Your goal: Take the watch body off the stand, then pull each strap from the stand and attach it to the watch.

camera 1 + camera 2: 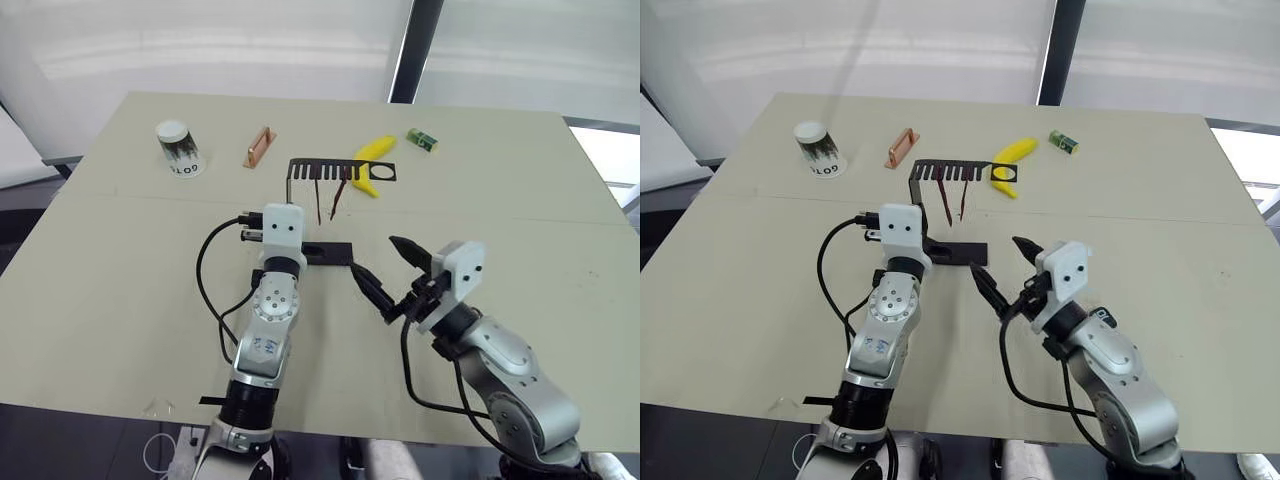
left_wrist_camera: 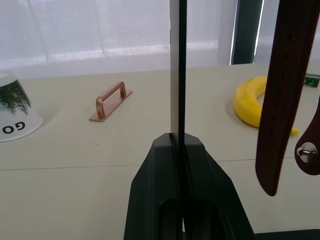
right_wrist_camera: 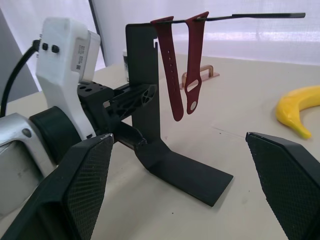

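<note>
A plain beige table (image 1: 120, 300) is seen, pretty sparse. On it are set the black stand (image 1: 330, 252), a paper cup (image 1: 179, 148), a copper-coloured handle (image 1: 259, 146), a banana (image 1: 372, 158) and a small green block (image 1: 421, 140).

The left gripper (image 3: 131, 100) is clamped on the upright back of the stand (image 3: 145, 90), blocking that side. Two straps (image 3: 181, 65) hang from the comb top, with open air below them above the stand's foot. The right gripper (image 1: 392, 272), fingers spread wide, faces the foot across bare counter (image 1: 520, 250). A banana (image 1: 372, 160) lies just behind the stand.
</note>
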Robot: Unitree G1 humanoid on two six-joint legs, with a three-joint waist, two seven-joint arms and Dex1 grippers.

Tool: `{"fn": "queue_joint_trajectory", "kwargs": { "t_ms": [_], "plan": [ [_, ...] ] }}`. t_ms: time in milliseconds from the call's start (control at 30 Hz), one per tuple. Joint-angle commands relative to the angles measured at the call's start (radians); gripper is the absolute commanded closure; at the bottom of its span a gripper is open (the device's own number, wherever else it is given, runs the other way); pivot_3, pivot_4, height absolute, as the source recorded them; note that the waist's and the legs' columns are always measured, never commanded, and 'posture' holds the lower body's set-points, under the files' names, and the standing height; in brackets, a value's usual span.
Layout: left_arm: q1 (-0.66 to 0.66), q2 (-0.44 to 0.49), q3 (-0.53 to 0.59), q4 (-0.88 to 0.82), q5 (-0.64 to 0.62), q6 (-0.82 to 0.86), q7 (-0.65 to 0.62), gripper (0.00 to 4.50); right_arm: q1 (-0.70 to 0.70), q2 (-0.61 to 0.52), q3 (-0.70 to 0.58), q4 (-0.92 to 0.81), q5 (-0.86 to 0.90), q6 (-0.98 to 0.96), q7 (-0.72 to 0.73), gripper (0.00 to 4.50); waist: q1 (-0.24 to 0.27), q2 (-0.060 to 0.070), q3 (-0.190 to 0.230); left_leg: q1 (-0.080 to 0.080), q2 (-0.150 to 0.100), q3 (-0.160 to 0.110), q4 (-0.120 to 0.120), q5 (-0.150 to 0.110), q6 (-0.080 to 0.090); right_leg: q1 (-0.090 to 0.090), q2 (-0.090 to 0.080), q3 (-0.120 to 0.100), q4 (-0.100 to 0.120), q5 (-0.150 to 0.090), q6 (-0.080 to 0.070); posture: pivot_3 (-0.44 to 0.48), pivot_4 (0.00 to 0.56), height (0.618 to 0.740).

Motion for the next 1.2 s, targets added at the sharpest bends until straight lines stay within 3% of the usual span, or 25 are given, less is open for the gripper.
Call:
{"fn": "queue_joint_trajectory", "kwargs": {
  "t_ms": [33,1200],
  "plan": [
    [-0.007,-0.034,-0.018,0.005,0.014,-0.015,0.018,4.47,-0.084,0.054,0.041,0.023,-0.076,-0.012,-0.080,0.00,0.000,0.000,0.000,0.000,0.000,0.000,0.000,0.000,0.000,0.000,0.000,0.000,0.000,0.000,0.000,0.000,0.150,0.729],
    [0.036,-0.010,-0.054,-0.013,0.022,-0.075,-0.009,4.47,-0.314,0.275,0.010,0.387,-0.265,-0.134,-0.203,0.00,-0.001,0.000,0.000,-0.012,0.000,0.001,0.004,0.001,0.001,-0.013,-0.001,-0.001,0.004,0.000,0.000,0.000,0.150,0.729]
  ]
}}
